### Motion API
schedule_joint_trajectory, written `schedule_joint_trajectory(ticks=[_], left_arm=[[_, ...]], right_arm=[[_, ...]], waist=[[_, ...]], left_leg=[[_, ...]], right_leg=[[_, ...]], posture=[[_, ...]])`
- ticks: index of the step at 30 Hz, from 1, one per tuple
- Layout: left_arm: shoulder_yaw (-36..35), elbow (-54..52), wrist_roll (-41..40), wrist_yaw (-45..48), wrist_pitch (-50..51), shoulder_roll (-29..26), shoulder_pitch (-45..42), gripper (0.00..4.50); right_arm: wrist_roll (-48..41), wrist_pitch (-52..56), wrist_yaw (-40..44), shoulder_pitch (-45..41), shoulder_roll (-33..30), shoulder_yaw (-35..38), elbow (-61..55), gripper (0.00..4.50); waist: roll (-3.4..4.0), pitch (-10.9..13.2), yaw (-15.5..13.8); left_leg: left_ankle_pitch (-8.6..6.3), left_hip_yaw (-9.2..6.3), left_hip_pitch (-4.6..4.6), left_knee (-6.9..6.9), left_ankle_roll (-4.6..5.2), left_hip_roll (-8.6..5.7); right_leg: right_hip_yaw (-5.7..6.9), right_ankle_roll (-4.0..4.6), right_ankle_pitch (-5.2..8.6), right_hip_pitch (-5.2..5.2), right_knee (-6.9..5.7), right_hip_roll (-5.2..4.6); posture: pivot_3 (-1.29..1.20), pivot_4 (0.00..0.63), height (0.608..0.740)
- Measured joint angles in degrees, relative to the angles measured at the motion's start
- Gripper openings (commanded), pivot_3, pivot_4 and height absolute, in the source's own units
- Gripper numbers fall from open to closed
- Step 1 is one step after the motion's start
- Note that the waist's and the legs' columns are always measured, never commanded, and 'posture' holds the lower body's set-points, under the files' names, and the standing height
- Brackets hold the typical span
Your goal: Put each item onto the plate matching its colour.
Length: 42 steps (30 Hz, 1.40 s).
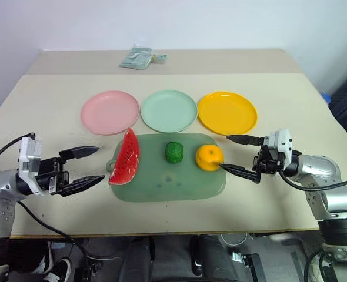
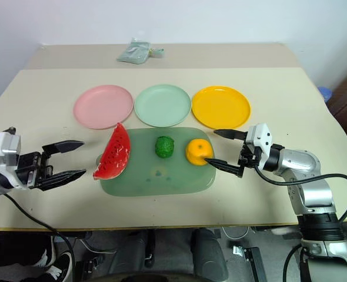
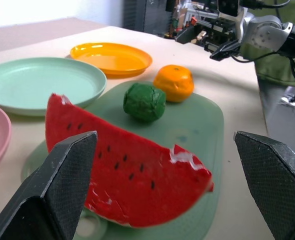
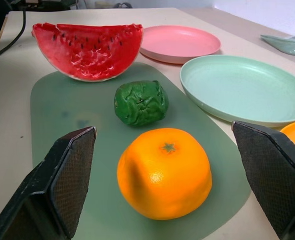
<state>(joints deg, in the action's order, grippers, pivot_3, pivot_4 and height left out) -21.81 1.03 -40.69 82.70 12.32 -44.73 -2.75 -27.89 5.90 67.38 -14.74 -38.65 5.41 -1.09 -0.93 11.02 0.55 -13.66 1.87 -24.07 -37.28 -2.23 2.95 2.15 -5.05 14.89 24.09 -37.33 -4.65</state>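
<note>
On the beige table (image 1: 56,100) three round plates stand in a row: the pink plate (image 1: 110,111) on the robot's left, the mint green plate (image 1: 169,110) in the middle, the yellow plate (image 1: 227,112) on the right. All three are bare. Just in front of them lies the pale green cutting board (image 1: 162,182), and the three toy foods rest on it — the watermelon wedge (image 1: 125,158) standing on its rind at the left end, the bumpy dark-green ball (image 1: 174,152) in the middle, the orange (image 1: 209,157) at the right end.

The left pincer (image 1: 88,167) hangs level just left of the board, pointed at the wedge, its two black fingers spread wide and holding nothing. The right pincer (image 1: 232,154) sits level at the board's right edge, also wide open and empty; the orange lies just ahead of the gap between its fingers, the lower fingertip close beside the fruit.

A crumpled pale green bag (image 1: 139,58) lies at the far side of the table, well apart from the plates.
</note>
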Motion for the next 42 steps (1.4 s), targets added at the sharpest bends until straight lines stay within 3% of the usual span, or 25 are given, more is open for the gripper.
schedule_joint_trajectory(ticks=[18,23,27,35,38,42], left_arm=[[1.25,2.88,-1.14,0.63,2.21,2.0,-5.99,4.5],[0.19,0.93,-4.46,-2.36,8.52,0.09,-8.83,4.5],[-1.19,-6.96,-9.53,-11.1,18.51,-1.81,-9.13,4.5],[-2.43,-22.86,-11.67,-33.93,33.69,-3.36,-4.87,4.5],[-2.35,-28.57,-16.01,-49.85,40.36,1.89,-7.87,4.5],[1.18,-34.3,-16.05,-71.09,47.68,9.06,-13.86,4.5]], right_arm=[[-0.45,1.22,-1.52,1.21,-2.91,3.53,-1.87,4.44],[0.15,-0.04,-1.5,-0.05,-2.82,3.21,-0.73,4.44],[0.13,-0.02,-1.74,-1.86,-1.72,2.15,-0.45,4.44],[-3.81,5.86,0.41,-9.63,-1.6,1.06,-1.15,4.44],[-4.7,6.25,1.58,-11.42,-0.3,0.22,-1.92,4.44],[-4.35,5.53,1.64,-11.64,3.23,-1.87,-0.87,4.44]], waist=[[0.0,0.0,0.08],[0.0,0.0,-0.07],[0.01,0.0,0.08],[0.01,0.0,0.11],[-0.03,-0.02,-0.58],[-0.04,-0.03,-1.25]], left_leg=[[0.0,0.0,0.03,0.0,0.0,0.0],[0.0,-0.01,0.02,-0.02,0.0,-0.01],[0.0,-0.03,0.03,0.0,0.0,0.0],[0.0,-0.07,0.04,0.01,0.0,0.0],[0.0,-0.16,0.1,-0.06,0.0,-0.02],[0.0,-0.17,0.29,-0.08,0.0,-0.07]], right_leg=[[0.0,0.0,0.0,-0.03,0.0,0.01],[0.0,-0.01,0.0,-0.04,0.0,-0.01],[-0.02,-0.01,0.0,-0.05,0.0,-0.01],[-0.04,0.0,0.0,-0.05,-0.01,-0.01],[-0.03,-0.02,-0.01,-0.22,0.02,-0.02],[-0.04,-0.04,-0.02,-0.46,0.05,-0.02]], posture=[[0.0,0.15,0.74],[0.0,0.15,0.74],[0.0,0.15,0.74],[0.0,0.15,0.74],[0.0,0.15,0.74],[0.0,0.15,0.74]])
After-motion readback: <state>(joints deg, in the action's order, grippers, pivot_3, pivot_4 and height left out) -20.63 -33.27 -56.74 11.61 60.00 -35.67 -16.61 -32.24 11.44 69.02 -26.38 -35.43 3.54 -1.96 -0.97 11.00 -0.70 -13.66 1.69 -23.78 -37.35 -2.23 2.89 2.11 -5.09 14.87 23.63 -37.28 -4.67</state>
